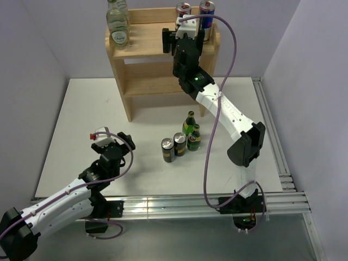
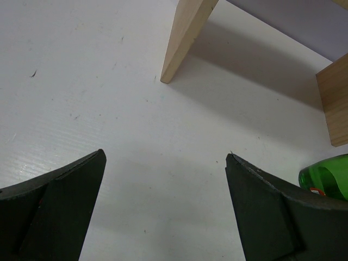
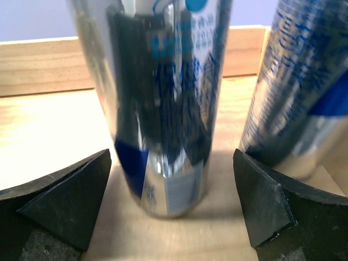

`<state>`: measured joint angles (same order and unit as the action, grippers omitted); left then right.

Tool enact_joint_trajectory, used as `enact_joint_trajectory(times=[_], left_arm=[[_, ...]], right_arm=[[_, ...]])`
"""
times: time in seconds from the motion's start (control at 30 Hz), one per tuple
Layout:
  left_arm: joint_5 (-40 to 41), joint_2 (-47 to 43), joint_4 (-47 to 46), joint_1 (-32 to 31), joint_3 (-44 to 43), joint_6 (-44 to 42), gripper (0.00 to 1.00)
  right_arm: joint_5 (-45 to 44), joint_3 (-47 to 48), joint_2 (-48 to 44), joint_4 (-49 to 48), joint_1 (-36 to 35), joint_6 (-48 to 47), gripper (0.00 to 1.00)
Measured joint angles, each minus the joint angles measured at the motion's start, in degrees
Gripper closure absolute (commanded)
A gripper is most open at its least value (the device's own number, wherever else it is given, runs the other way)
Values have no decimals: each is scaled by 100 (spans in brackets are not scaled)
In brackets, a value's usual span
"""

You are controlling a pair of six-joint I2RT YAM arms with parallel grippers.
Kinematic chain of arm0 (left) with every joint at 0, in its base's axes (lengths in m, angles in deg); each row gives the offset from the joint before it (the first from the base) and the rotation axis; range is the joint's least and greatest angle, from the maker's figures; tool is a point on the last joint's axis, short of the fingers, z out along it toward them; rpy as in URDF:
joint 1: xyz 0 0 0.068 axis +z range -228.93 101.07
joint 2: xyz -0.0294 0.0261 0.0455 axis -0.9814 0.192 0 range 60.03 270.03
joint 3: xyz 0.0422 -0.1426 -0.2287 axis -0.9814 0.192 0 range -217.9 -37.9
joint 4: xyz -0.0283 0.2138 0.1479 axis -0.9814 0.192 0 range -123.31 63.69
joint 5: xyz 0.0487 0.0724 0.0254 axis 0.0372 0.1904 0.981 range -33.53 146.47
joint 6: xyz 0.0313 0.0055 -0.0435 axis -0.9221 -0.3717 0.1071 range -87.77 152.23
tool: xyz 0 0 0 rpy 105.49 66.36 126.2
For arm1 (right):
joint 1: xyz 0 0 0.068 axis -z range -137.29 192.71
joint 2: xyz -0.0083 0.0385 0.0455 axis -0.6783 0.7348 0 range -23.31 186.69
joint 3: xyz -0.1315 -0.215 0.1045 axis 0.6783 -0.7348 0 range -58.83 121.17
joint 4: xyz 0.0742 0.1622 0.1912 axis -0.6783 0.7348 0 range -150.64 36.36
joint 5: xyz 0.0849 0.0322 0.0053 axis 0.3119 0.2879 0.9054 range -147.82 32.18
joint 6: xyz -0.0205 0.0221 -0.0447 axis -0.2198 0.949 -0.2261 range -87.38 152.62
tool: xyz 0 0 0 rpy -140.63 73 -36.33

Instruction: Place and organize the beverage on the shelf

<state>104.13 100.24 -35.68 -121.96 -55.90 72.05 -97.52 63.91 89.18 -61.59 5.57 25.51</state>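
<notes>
The wooden shelf [image 1: 142,48] stands at the back of the table. Two silver-and-blue cans [image 1: 183,9] [image 1: 206,11] stand on the right of its top tier. My right gripper [image 1: 185,20] is open around the left can [image 3: 163,109], with both fingers clear of its sides; the other can [image 3: 304,92] is just to the right. Two green bottles [image 1: 188,122] [image 1: 194,137] and two black-and-gold cans [image 1: 168,150] [image 1: 180,144] stand on the table in front of the shelf. My left gripper [image 1: 124,142] is open and empty, low over the table [image 2: 166,157].
Two clear glass bottles [image 1: 117,26] stand on the left of the shelf's top tier. In the left wrist view a shelf leg [image 2: 187,32] is ahead and a green bottle [image 2: 326,176] shows at the right edge. Walls enclose the table on three sides.
</notes>
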Motion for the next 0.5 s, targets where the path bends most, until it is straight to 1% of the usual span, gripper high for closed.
enact_joint_trajectory(times=[0.33,0.43,0.5], left_arm=[[-2,0,0,9,0,0,1],[0,0,0,9,0,0,1],[0,0,0,9,0,2,1]], right_arm=[[-214,-1069,-820,-37,-417,157,0],[-323,-1545,-1191,-105,-560,251,0],[-498,-2065,-1572,-129,-697,459,0]])
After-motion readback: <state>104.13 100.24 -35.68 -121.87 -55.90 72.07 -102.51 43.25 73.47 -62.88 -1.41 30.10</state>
